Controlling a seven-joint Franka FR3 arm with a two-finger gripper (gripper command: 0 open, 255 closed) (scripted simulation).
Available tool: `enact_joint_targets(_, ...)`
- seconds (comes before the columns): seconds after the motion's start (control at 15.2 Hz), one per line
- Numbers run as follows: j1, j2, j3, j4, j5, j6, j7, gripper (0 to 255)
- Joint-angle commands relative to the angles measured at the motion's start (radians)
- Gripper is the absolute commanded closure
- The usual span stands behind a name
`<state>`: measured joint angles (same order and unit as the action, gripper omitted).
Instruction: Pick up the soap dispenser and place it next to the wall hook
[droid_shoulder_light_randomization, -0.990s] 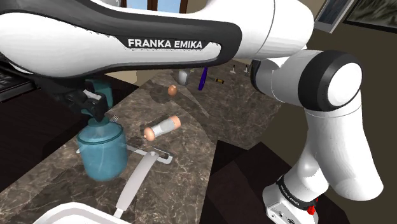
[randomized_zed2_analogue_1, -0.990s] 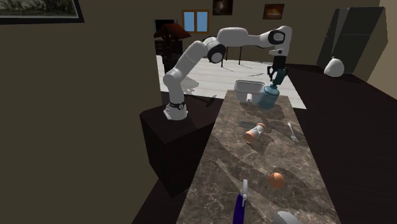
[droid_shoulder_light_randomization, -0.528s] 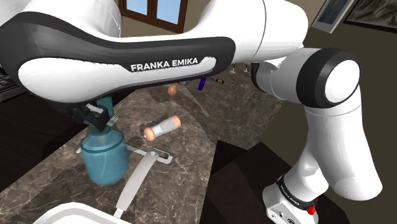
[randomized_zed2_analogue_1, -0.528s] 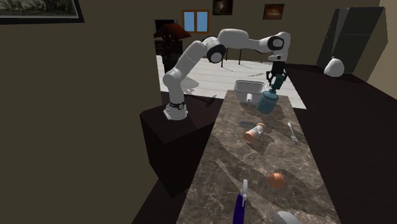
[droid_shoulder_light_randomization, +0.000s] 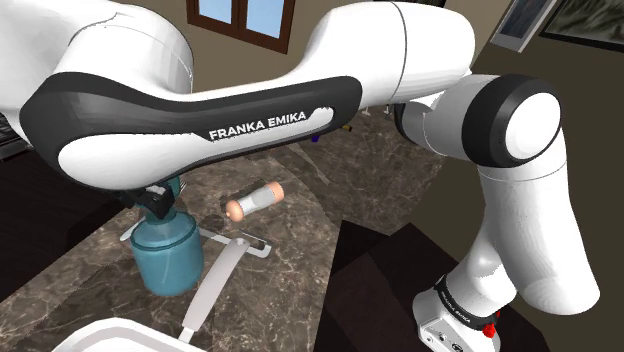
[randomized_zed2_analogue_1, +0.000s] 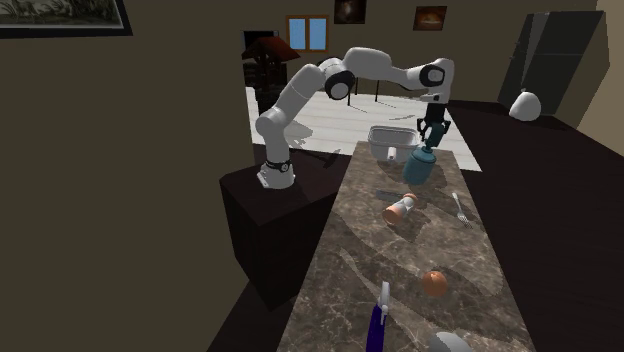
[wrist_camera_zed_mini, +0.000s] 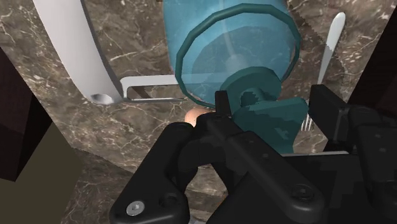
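In the shoulder view my end effector (droid_shoulder_light_randomization: 158, 197) sits under my own forearm, right over the dispenser (droid_shoulder_light_randomization: 168, 255). Its teal pump is up in my grip. The blue body hangs straight below me towards the table (droid_shoulder_light_randomization: 300, 260). The long axis runs from my fingers down to the base, leaning a little rather than truly upright. I cannot tell whether the base rests on the table or is just clear of it. A flat grey bracket (droid_shoulder_light_randomization: 240, 243), which I take to be the hook, lies on the table just beside the body.

In the second exterior view my end effector (randomized_zed2_analogue_1: 432, 133) points down, and the dispenser (randomized_zed2_analogue_1: 416, 166) hangs below it with the base swung slightly out from under me.

In the wrist view my end effector (wrist_camera_zed_mini: 272, 98) is pinching the pump head, one finger on each side. The dispenser (wrist_camera_zed_mini: 229, 44) stretches directly away from me along my line of approach, base farthest off. The bracket (wrist_camera_zed_mini: 149, 86) lies beyond my fingers on one side of the body, and a fork (wrist_camera_zed_mini: 327, 44) on the other.

So I judge the coming move to be a short sideways carry, holding that axis below me.
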<state>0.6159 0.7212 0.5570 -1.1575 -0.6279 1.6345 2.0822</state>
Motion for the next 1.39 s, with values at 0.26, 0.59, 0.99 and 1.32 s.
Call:
enact_joint_targets(0.26, -0.001, -0.001, 0.000, -0.002, 0.000, 0.002, 0.001, 255)
enact_joint_targets(0.59, 0.000, -0.001, 0.000, -0.002, 0.000, 0.002, 0.001, 0)
enact_joint_targets(0.99, 0.065, 0.024, -0.003, 0.169, -0.001, -0.131, -0.031, 0)
enact_joint_targets(1.32, 0.065, 0.024, -0.003, 0.169, -0.001, -0.131, -0.031, 0)
